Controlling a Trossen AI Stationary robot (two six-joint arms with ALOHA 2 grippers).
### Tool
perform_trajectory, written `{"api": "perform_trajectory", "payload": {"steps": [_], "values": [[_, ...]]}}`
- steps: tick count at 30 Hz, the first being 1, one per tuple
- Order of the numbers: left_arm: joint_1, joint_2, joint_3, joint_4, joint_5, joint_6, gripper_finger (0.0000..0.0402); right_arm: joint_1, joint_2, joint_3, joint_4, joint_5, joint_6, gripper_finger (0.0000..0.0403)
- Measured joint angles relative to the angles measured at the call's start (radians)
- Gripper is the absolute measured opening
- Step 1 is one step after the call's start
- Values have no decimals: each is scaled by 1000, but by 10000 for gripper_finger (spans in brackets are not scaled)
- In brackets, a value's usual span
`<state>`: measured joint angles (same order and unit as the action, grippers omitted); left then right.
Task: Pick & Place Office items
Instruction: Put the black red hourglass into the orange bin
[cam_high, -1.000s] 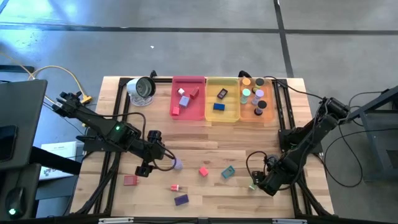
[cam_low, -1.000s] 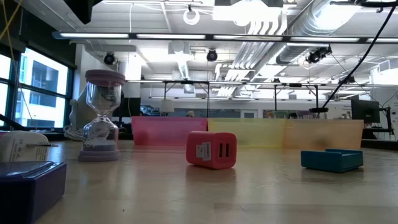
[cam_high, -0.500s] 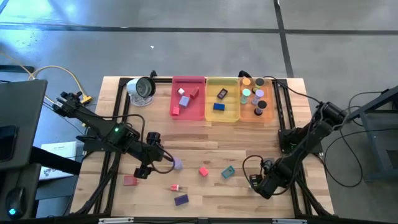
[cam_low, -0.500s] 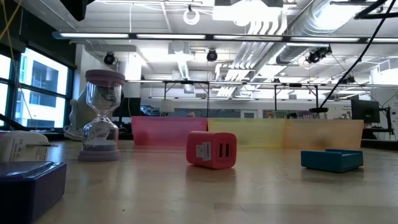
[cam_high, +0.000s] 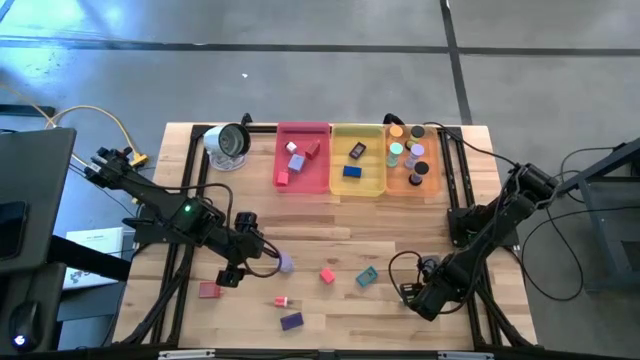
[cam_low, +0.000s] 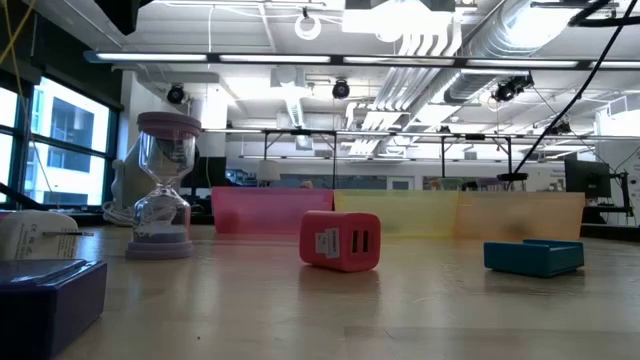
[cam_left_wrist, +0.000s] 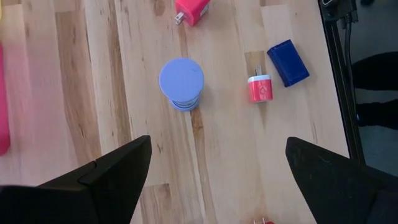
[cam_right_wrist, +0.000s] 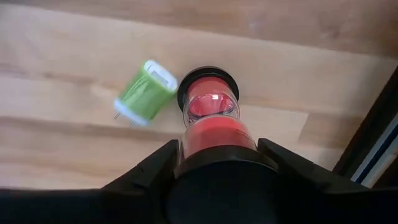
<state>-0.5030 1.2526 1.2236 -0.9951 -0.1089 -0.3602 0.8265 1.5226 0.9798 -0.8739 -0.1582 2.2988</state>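
A small hourglass with red sand and black caps stands near the table's near right corner beside a green plug. My right gripper points down, shut on the hourglass. My left gripper hangs open above the wood, just left of an upright lavender hourglass. Loose on the table lie a red charger, a teal block, a red block, a small red plug and a purple block. My right gripper has the hourglass's upper black cap pinched between its two fingers, coming from above and pointing down. The hourglass stands upright, with its lower cap toward the wood. I cannot tell whether that cap rests on the table.
Pink, yellow and orange trays with items in them line the far edge. A round silver-and-white object stands at the far left. Black frame rails run along both table sides. A cable loops beside my right gripper.
My right gripper has sunk a little and shifted slightly toward the table's near edge, so that it now covers the green plug in the high view. Nothing on the table has moved.
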Motion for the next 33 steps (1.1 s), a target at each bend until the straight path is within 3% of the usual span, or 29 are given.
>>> {"api": "perform_trajectory", "payload": {"steps": [6,13,22,33], "values": [[0,0,0,1,0,-21,363,-59,-24,57,-57,1,-111,191],[0,0,0,1,-54,-66,363,-220,-29,244,-331,12,-422,191],[20,0,0,15,-107,-99,363,-493,-29,461,-681,178,-859,191],[31,0,0,2,-108,-224,363,-926,-47,483,-691,343,-1373,191]]}}
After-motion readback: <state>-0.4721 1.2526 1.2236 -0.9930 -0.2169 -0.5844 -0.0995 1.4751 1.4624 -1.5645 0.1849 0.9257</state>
